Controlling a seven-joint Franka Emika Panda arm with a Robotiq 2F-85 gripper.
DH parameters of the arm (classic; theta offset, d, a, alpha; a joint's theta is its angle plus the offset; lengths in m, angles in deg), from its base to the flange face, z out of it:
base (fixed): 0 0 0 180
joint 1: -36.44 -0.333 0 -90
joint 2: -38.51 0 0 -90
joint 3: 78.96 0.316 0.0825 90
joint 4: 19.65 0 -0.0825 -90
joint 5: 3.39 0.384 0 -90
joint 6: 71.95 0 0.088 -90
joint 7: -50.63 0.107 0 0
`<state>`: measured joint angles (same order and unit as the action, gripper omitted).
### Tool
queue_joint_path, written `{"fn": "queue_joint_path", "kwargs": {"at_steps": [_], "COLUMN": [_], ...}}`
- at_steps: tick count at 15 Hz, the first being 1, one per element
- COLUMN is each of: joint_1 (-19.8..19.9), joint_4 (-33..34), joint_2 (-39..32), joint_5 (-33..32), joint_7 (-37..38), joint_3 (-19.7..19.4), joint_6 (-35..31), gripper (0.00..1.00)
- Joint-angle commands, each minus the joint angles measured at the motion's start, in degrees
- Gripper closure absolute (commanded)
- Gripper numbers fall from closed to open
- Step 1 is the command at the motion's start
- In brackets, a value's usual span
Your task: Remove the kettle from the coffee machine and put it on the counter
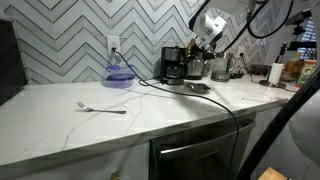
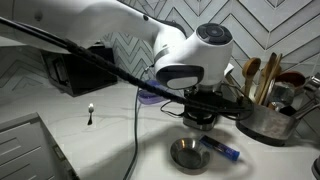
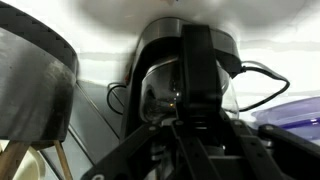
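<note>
1. Kettle [image 3: 160,95] sits tucked inside the coffee machine [image 3: 165,35]. In the wrist view its rounded belly catches the light and the black housing arches round it.
2. Pincer [image 3: 195,140] is right up at the machine's front. A dark upright bar crosses the kettle, but it could be the fingers or the kettle's own handle. Still, the pincer is partly closed and most likely pinching something, probably that handle.
3. In an exterior view the coffee machine [image 1: 173,65] stands at the back of the table [image 1: 60,125], hard against the chevron-tiled wall.
4. Its sides are tight. A blue bowl [image 1: 119,75] sits near at the machine's 9 o'clock, and a steel cylinder [image 1: 195,68] stands just beside it at 3 o'clock.
5. Toward 7 o'clock from the machine the white table runs wide to its front edge. Only a fork [image 1: 103,108] lies there, and a black cable [image 1: 236,130] drops over that edge.
6. In an exterior view a round steel bowl [image 2: 187,153] lies at the pincer's 6 o'clock, with a blue pen [image 2: 222,149] touching or nearly touching it. Wooden utensils [image 2: 262,80] stand at 3 o'clock.
</note>
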<state>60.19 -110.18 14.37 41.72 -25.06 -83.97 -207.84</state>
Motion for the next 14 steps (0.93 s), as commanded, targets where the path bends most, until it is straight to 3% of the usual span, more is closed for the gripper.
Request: {"fn": "queue_joint_path", "kwargs": {"at_steps": [1, 14], "joint_1": [1.58, 2.47], "joint_4": [-1.56, -4.87], "joint_2": [1.89, 5.28], "joint_5": [1.42, 2.14], "joint_7": [-2.47, -11.28], "joint_3": [0.47, -0.32], "joint_6": [2.41, 7.12], "gripper": [0.93, 0.93]}}
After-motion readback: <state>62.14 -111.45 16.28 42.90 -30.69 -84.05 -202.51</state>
